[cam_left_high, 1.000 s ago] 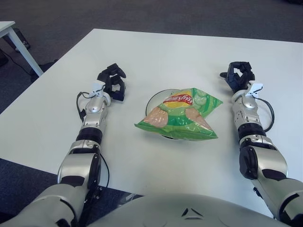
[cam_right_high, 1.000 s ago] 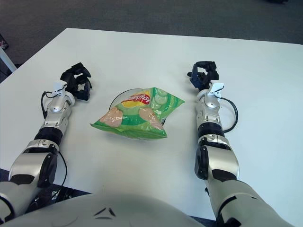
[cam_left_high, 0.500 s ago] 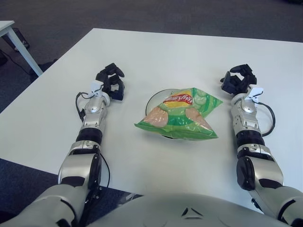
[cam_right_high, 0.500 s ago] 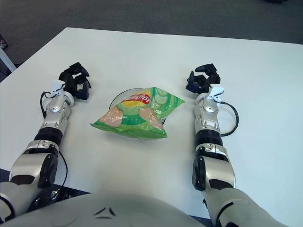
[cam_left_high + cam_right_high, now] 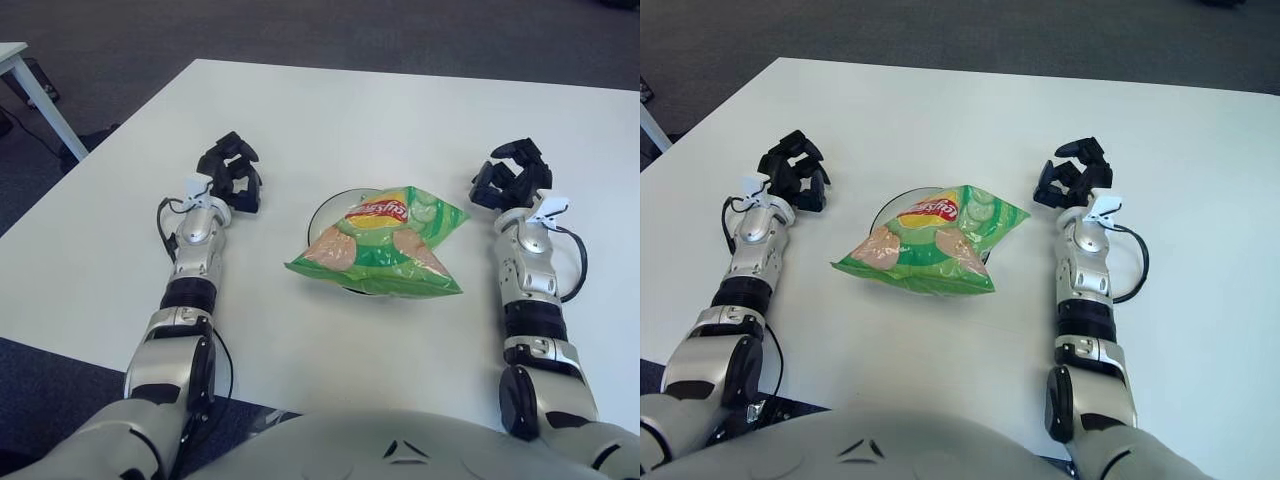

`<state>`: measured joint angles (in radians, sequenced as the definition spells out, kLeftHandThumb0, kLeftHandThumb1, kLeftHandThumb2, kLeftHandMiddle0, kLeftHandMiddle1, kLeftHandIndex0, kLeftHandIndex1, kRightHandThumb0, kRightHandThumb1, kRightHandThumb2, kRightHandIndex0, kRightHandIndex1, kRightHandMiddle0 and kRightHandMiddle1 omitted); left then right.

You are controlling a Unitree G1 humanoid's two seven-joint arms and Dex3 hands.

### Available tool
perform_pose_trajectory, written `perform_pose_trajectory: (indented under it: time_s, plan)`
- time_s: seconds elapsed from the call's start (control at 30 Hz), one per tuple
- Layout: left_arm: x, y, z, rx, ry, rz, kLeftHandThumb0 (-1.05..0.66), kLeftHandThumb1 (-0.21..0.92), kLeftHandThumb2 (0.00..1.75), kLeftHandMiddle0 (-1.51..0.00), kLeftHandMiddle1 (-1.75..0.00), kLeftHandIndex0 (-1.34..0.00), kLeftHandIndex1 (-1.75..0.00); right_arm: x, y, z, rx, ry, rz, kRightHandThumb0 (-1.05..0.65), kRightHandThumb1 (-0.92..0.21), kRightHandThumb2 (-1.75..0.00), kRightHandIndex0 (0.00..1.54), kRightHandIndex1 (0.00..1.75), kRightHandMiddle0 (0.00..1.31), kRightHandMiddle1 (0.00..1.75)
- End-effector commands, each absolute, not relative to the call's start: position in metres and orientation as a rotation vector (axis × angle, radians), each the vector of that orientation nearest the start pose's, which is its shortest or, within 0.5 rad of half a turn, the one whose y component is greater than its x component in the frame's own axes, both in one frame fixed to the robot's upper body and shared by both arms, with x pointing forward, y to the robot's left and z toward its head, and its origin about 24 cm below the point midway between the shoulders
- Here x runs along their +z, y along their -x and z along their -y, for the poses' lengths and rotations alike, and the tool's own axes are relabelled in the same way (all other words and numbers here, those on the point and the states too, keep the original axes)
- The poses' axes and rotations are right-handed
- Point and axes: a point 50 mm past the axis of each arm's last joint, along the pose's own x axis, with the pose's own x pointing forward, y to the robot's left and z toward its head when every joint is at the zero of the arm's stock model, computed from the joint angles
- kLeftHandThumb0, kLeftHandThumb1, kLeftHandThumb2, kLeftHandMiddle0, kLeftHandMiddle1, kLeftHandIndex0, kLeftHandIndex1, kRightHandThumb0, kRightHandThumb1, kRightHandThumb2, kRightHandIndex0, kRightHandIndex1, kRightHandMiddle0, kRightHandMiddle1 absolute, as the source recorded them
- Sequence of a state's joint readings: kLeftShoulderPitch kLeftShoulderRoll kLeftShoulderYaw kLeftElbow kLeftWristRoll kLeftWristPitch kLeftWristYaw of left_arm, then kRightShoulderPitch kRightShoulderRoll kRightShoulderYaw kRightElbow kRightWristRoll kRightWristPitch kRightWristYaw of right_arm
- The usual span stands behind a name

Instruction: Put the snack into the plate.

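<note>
Left eye view showed the green chip bag lying flat across the plate, between the two hands and touching neither. The bag covered most of the plate, so only the plate's left and far rim showed past it, and the bag's near edge and right corner reached out beyond the plate over the white worktop. The right hand showed to the right of the bag's upper corner, near it but apart, its dark fingers loosely curled and holding nothing. The left hand showed farther off to the left of the plate, well apart from the bag, fingers likewise curled in on themselves around nothing. Whether either hand touched the worktop could not be told. Both forearms ran back toward the near edge of the worktop, one on each side of the plate. Beyond the plate and hands the worktop stretched bare to its far edge. The worktop's left edge ran diagonally past the left arm, with dark floor beyond it.
</note>
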<state>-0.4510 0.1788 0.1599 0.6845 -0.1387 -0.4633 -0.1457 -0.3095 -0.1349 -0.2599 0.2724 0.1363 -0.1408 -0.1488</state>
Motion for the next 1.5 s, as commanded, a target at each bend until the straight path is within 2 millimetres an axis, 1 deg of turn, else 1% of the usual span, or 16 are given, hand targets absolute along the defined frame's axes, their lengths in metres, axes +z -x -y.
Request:
perform_pose_trajectory:
  time_s: [0.0, 0.23, 0.37, 0.5, 0.53, 0.6, 0.63, 0.73, 0.87, 1.13, 1.3, 1.47]
  plan:
    - [0.017, -0.296, -0.201, 0.012, -0.001, 0.067, 0.0, -0.07, 1.75, -0.88, -1.74, -0.69, -1.75, 0.029, -0.263, 0.228, -0.395, -0.072, -0.005, 0.0, -0.06, -1.62, 0.81, 1.73, 0.57, 1.75]
    - [0.023, -0.293, -0.205, 0.016, 0.004, 0.077, -0.01, -0.06, 1.75, -0.88, -1.74, -0.69, -1.75, 0.031, -0.256, 0.222, -0.4, -0.068, -0.016, 0.0, -0.02, -1.66, 0.83, 1.75, 0.6, 1.75]
    - [0.025, -0.29, -0.208, 0.016, 0.007, 0.07, 0.0, -0.07, 1.75, -0.9, -1.72, -0.69, -1.75, 0.034, -0.256, 0.214, -0.401, -0.073, -0.018, -0.01, 0.02, -1.7, 0.86, 1.75, 0.63, 1.75]
    - [0.028, -0.287, -0.209, 0.01, 0.001, 0.067, 0.0, -0.08, 1.75, -0.91, -1.7, -0.69, -1.75, 0.035, -0.256, 0.211, -0.406, -0.083, -0.025, -0.01, 0.05, -1.74, 0.89, 1.75, 0.66, 1.75]
    - [0.028, -0.287, -0.209, 0.009, -0.001, 0.066, -0.01, -0.08, 1.75, -0.91, -1.7, -0.69, -1.75, 0.036, -0.257, 0.211, -0.408, -0.086, -0.026, -0.19, -0.06, -1.62, 1.04, 1.75, 0.66, 1.75]
    - [0.029, -0.286, -0.208, 0.003, 0.0, 0.06, -0.01, -0.08, 1.75, -0.91, -1.7, -0.69, -1.75, 0.036, -0.257, 0.211, -0.41, -0.095, -0.024, -0.34, -0.15, -1.5, 1.18, 1.75, 0.66, 1.75]
    - [0.029, -0.286, -0.208, 0.001, 0.001, 0.058, -0.01, -0.08, 1.75, -0.92, -1.69, -0.69, -1.75, 0.037, -0.258, 0.211, -0.41, -0.098, -0.022, -0.4, -0.19, -1.46, 1.24, 1.75, 0.66, 1.75]
    - [0.03, -0.284, -0.208, -0.001, 0.002, 0.055, -0.01, -0.08, 1.75, -0.92, -1.69, -0.68, -1.75, 0.038, -0.258, 0.211, -0.408, -0.103, -0.016, -0.47, -0.24, -1.41, 1.31, 1.75, 0.66, 1.75]
    - [0.031, -0.284, -0.207, -0.003, 0.005, 0.052, -0.01, -0.08, 1.75, -0.92, -1.69, -0.68, -1.75, 0.039, -0.259, 0.211, -0.399, -0.105, -0.003, -0.49, -0.25, -1.39, 1.33, 1.75, 0.66, 1.75]
    - [0.032, -0.285, -0.203, 0.012, 0.018, 0.049, -0.01, -0.08, 1.75, -0.92, -1.69, -0.68, -1.75, 0.041, -0.261, 0.212, -0.406, -0.094, 0.034, -0.49, -0.29, -1.35, 1.34, 1.75, 0.63, 1.75]
    - [0.043, -0.286, -0.2, 0.035, 0.021, 0.074, -0.01, -0.08, 1.75, -0.92, -1.7, -0.68, -1.75, 0.042, -0.262, 0.212, -0.414, -0.08, 0.064, -0.48, -0.31, -1.33, 1.33, 1.75, 0.62, 1.75]
    - [0.044, -0.287, -0.198, 0.047, 0.016, 0.062, -0.01, -0.07, 1.75, -0.92, -1.7, -0.68, -1.75, 0.042, -0.264, 0.212, -0.411, -0.079, 0.079, -0.48, -0.32, -1.32, 1.32, 1.75, 0.62, 1.75]
